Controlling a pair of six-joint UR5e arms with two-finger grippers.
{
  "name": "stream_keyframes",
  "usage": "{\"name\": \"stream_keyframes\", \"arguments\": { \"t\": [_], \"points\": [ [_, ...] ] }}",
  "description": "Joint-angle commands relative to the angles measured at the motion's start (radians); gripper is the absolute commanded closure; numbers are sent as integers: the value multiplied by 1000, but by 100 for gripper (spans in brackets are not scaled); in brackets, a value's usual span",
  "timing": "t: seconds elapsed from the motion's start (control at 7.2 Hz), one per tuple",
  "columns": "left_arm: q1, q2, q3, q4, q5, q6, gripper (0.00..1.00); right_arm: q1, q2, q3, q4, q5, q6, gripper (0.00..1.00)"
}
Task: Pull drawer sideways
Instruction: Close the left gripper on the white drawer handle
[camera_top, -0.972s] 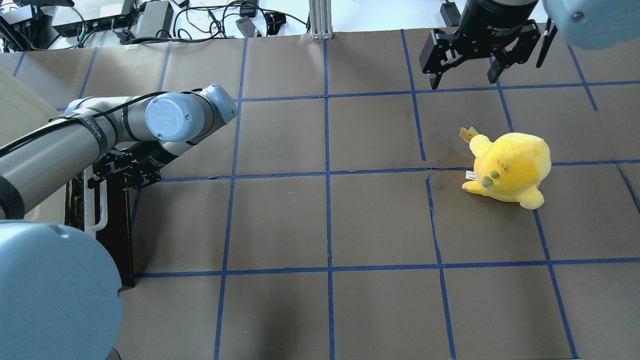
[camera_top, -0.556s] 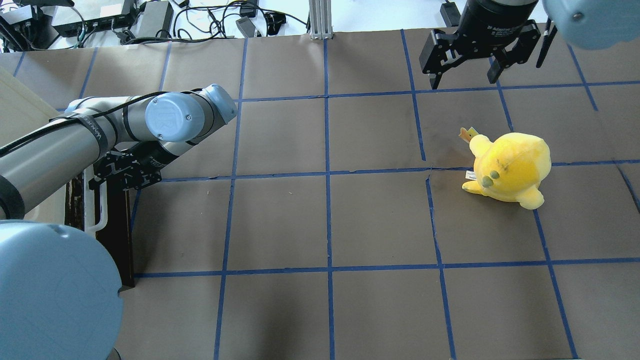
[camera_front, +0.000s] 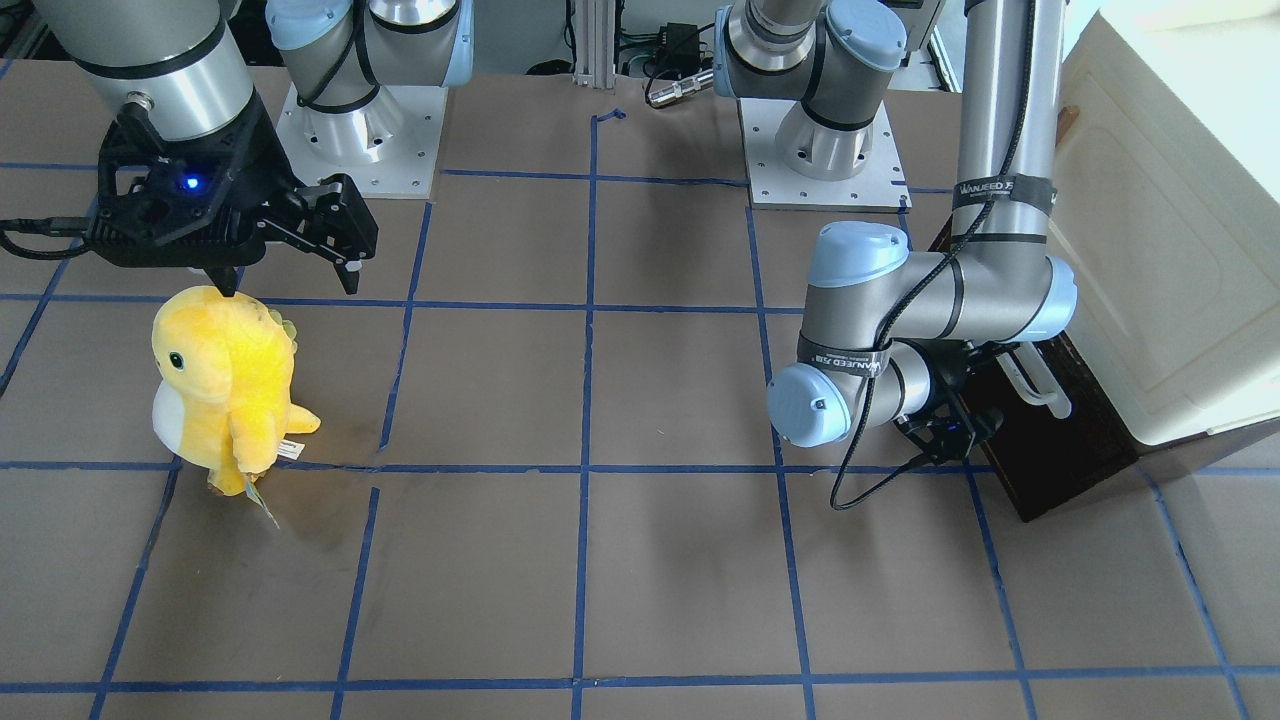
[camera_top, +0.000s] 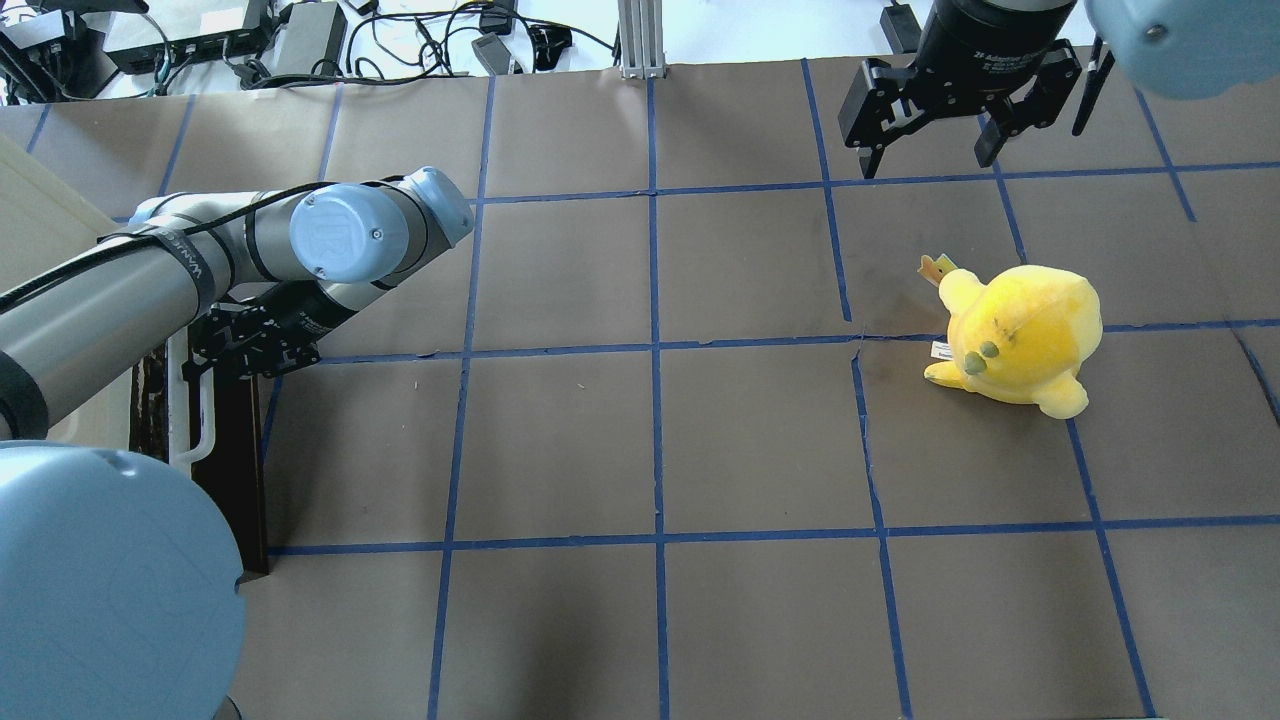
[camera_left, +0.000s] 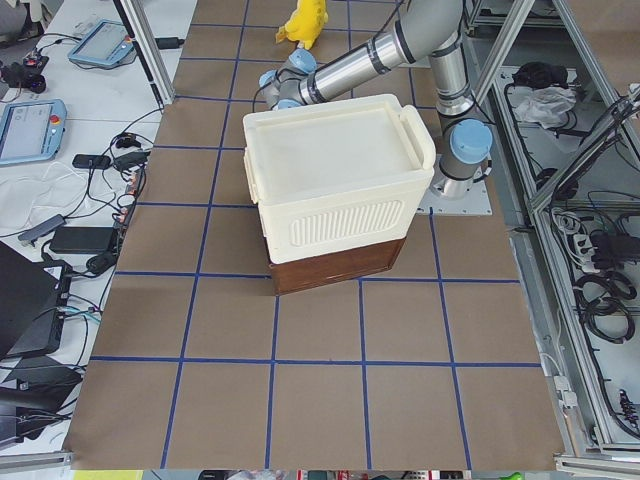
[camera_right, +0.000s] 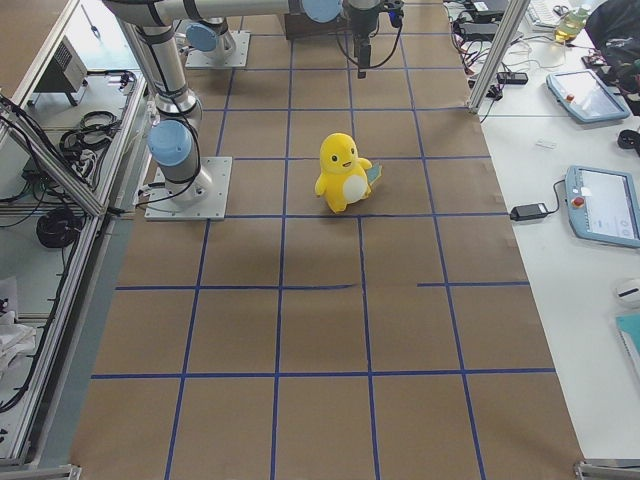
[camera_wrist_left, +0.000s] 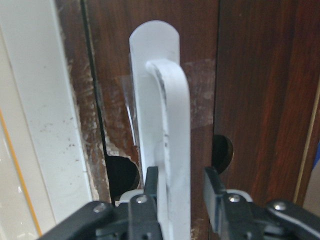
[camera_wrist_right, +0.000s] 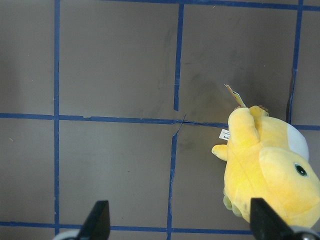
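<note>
Brown paper crossed by blue tape lines covered the tabletop (camera_top: 760, 440); at its end on the robot's left a cream cabinet (camera_left: 330, 190) was seen, and the drawer (camera_front: 1060, 450) was set low in the cabinet's base, resting at tabletop level; its front was dark brown wood, reddish and scuffed at one edge in the left wrist view, with two round dark holes showing beside the handle; a white bar handle (camera_wrist_left: 167, 125) was mounted on a white backplate on that front, arched outward and marked with grey scratches.

The left arm (camera_front: 930, 310) was reached out low from its base, its wrist folded back toward the cabinet so that the left gripper (camera_wrist_left: 180, 175) was aimed level at the drawer front; its jaws were set narrowly on either side of the handle bar, one against it and the other just apart from it.

The right gripper (camera_top: 927, 165) was held above the far side of the tabletop with its jaws spread wide and nothing between them; a yellow plush toy (camera_top: 1020, 335) was stood upright near it.
</note>
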Motion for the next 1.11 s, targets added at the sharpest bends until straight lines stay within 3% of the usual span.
{"name": "stream_keyframes", "arguments": {
  "t": [0.0, 0.42, 0.56, 0.97],
  "points": [
    [0, 0, 0, 0, -1, 0, 62, 0, 0, 0, 0, 0, -2, 0],
    [0, 0, 2, 0, -1, 0, 70, 0, 0, 0, 0, 0, 0, 0],
    [0, 0, 2, 0, -4, 0, 81, 0, 0, 0, 0, 0, 0, 0],
    [0, 5, 5, 0, -33, 3, 82, 0, 0, 0, 0, 0, 0, 0]
  ]
}}
